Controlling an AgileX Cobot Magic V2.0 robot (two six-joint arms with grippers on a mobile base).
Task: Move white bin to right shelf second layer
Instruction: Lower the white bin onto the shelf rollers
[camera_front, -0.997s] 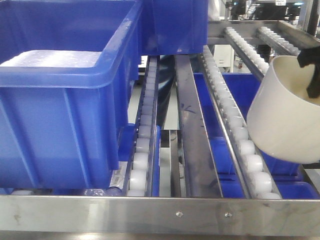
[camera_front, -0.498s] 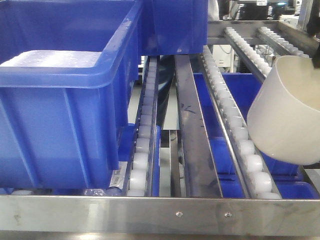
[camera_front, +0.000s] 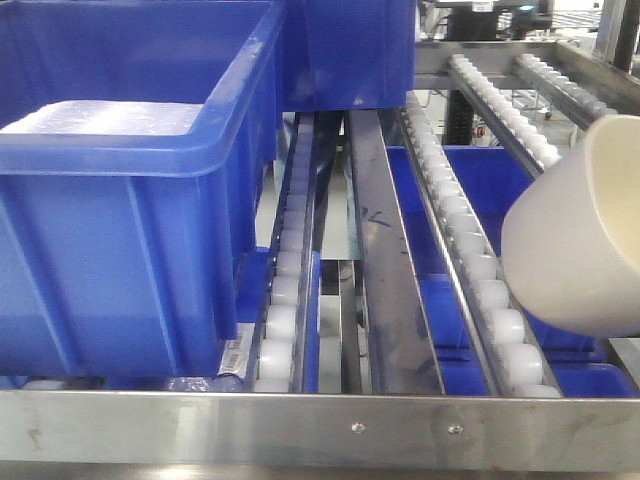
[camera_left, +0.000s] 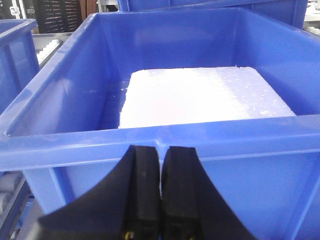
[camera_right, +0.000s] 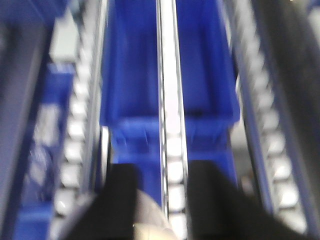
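We see the white bin (camera_front: 575, 245) tilted on the roller rack at the far right of the front view, mouth turned up and to the right, its rounded base toward the front bar (camera_front: 320, 428). Our right gripper (camera_right: 162, 200) is spread, blurred fingers apart over a roller rail, with a pale curved edge, probably the bin, just below and between them. Our left gripper (camera_left: 161, 195), pressed together and empty, faces a blue crate (camera_left: 165, 135), so the right arm looks nearer.

Blue crate (camera_front: 130, 190) with a white, perhaps foam, slab (camera_left: 205, 95) inside.
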